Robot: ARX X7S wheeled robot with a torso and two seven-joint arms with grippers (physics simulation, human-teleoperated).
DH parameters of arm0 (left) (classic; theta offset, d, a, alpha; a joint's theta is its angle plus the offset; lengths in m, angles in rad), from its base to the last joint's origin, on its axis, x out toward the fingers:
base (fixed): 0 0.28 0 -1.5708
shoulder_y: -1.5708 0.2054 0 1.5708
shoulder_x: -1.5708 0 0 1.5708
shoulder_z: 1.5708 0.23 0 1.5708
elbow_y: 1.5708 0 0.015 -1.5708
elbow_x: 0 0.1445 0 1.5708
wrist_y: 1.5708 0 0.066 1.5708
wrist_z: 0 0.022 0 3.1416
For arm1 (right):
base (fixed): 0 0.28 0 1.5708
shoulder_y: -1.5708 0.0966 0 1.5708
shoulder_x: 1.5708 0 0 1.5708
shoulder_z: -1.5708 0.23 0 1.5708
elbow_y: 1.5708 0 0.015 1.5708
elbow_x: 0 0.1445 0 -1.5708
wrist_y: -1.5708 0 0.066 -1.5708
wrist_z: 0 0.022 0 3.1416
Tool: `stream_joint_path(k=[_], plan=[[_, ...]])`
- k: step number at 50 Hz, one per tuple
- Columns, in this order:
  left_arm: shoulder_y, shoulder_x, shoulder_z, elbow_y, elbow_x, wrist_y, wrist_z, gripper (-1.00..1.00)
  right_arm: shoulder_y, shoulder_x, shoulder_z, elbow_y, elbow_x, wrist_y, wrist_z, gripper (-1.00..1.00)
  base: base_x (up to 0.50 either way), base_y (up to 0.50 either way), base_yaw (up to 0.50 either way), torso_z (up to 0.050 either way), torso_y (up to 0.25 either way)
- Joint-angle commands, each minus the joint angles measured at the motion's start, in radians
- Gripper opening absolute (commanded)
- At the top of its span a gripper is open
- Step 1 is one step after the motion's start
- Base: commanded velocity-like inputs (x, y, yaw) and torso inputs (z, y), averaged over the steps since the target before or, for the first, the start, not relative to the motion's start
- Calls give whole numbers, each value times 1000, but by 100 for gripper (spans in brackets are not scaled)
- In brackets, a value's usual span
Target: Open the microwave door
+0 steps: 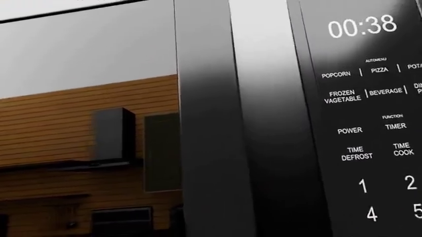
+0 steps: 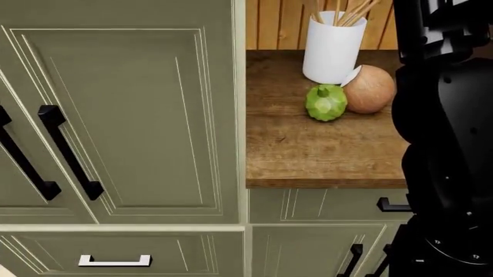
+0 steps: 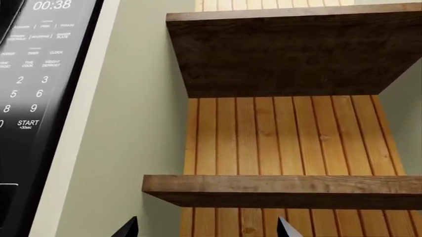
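The microwave door (image 1: 86,123) fills the left wrist view, its dark glass mirroring wooden walls. A tall grey handle bar (image 1: 258,123) runs along the door's edge, next to the black control panel (image 1: 376,123), which reads 00:38. No finger of my left gripper shows in that view. In the right wrist view the same control panel (image 3: 29,74) is at one side. My right gripper (image 3: 207,228) points at the wood-panelled wall, open, with its dark fingertips (image 3: 128,228) far apart and nothing between them. The head view does not show the microwave.
Two wooden shelves (image 3: 283,54) (image 3: 283,190) jut from the plank wall beside the microwave's pale green cabinet side (image 3: 125,123). Below, a wooden counter (image 2: 324,156) carries a white utensil holder (image 2: 333,46), a green fruit (image 2: 326,103) and a brown round object (image 2: 370,89). A black arm (image 2: 447,144) rises at the right.
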State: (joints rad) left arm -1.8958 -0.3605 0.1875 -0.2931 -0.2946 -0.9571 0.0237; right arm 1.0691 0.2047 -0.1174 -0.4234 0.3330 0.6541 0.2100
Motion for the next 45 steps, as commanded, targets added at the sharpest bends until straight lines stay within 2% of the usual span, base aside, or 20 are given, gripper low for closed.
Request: stream_joint_path(k=[1, 22, 28, 41, 42, 45], plan=[[19, -31, -82, 201, -65, -146, -23, -100, -3, 2, -3, -2, 7, -4, 7, 100, 0, 0, 0, 0, 0], [-7, -84, -299, 643, -269, -606, -64, -100, 12, 4, -14, 7, 15, -7, 17, 100, 0, 0, 0, 0, 0], [-41, -143, -317, 629, -538, -610, -254, -100, 13, 1, -18, 3, 19, -5, 22, 100, 0, 0, -1, 0, 2], [-16, -173, -303, 620, -593, -571, -296, -100, 7, 5, -26, 13, 21, -18, 25, 100, 0, -2, -2, 0, 0], [-15, -175, -301, 619, -594, -569, -297, 100, 8, 5, -27, 13, 21, -17, 26, 100, 0, 0, 0, 0, 0], [-15, -182, -295, 613, -597, -562, -299, 100, 10, 6, -29, 13, 22, -17, 27, 100, 0, 0, 0, 0, 0]])
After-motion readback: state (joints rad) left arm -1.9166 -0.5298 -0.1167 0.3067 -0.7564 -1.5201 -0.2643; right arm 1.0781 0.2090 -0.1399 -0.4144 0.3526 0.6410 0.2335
